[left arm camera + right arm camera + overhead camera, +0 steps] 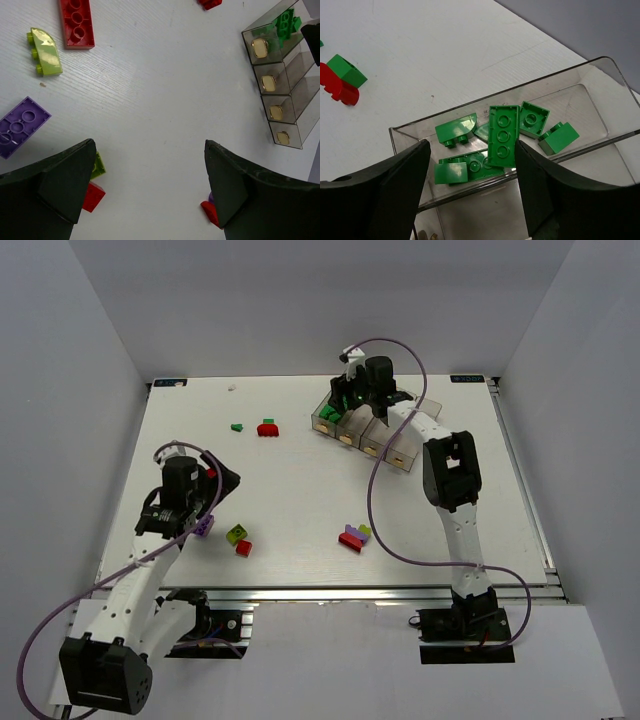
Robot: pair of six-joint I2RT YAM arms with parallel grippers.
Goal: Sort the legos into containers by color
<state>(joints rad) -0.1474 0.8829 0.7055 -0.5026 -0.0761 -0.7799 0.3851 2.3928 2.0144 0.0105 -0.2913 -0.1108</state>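
Right, hovering over the near-left bench (pixel 300 490) with the left pincer (pixel 150 165) spread wide, gripping nothing. Spotting a purple brick (pixel 20 127), a yellow-green brick (pixel 46 51) and a long red brick (pixel 76 22) lying loose close by. Passing a small red, purple and yellow-green cluster (pixel 353 536) at mid-bench. Reaching the far side: holding the right pincer (pixel 471 150) wide apart and empty above the end bin (pixel 400 145) of the containers (pixel 375 435), with green bricks (pixel 502 135) lying inside and a red piece (pixel 337 90) touching a green one (pixel 347 70) out on the bench beside it.
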